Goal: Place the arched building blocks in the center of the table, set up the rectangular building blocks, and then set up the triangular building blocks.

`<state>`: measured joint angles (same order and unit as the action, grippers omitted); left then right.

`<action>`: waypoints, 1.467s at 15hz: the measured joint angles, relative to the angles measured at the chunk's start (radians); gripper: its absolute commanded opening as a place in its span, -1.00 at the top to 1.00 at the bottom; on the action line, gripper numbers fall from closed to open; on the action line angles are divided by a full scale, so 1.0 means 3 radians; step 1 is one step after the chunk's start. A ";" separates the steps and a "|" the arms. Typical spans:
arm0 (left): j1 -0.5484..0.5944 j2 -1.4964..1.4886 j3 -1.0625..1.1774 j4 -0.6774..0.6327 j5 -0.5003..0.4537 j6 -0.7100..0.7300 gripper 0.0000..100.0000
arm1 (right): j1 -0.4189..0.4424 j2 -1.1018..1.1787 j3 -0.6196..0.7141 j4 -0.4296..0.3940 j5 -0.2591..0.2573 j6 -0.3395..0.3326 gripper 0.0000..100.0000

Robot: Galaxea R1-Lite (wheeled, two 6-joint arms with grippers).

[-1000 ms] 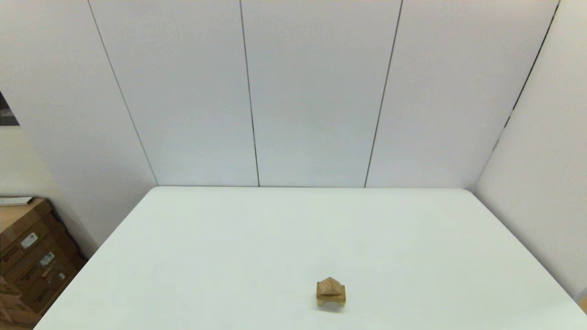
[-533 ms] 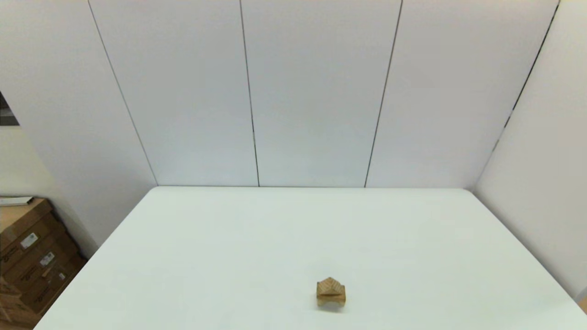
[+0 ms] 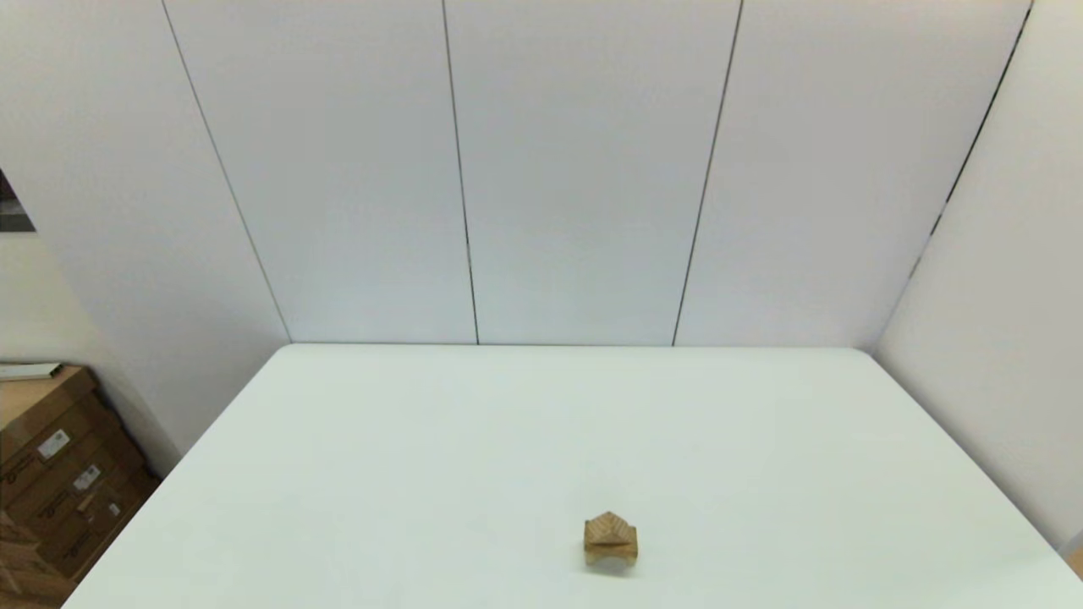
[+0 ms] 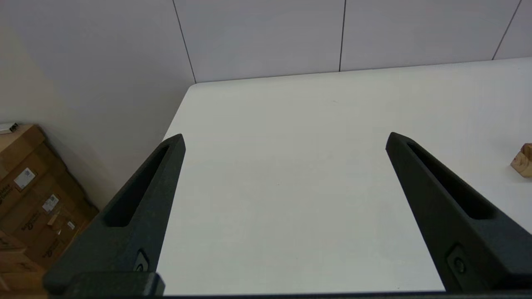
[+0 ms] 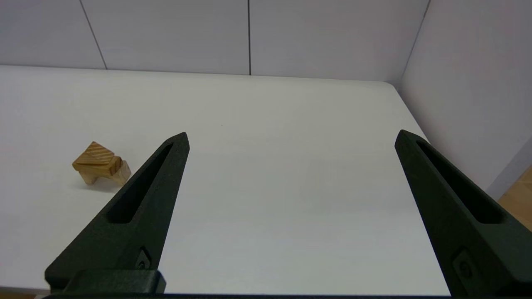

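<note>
Three tan wooden blocks stand stacked on the white table, near its front middle. The arched block is at the bottom on its two legs, the slim rectangular block lies across it, and the triangular block sits peaked on top. The right wrist view shows the same pile: triangular block, rectangular block, arched block. My right gripper hovers open and empty, right of the pile. My left gripper is open and empty over the table's left part; the stack shows at that view's edge.
Cardboard boxes stand on the floor beside the table's left edge, also seen in the left wrist view as cardboard boxes. White wall panels close off the back and the right side. Neither arm shows in the head view.
</note>
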<state>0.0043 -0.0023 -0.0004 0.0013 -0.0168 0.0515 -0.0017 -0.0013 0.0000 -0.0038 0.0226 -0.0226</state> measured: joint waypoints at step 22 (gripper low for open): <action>0.0000 0.0004 0.0001 -0.0004 0.0021 -0.0035 -1.00 | 0.0000 0.0000 0.0000 -0.0001 0.0000 0.0001 -1.00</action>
<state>0.0043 -0.0013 0.0000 0.0000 -0.0104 0.0409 -0.0017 -0.0013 0.0000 -0.0043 0.0226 -0.0221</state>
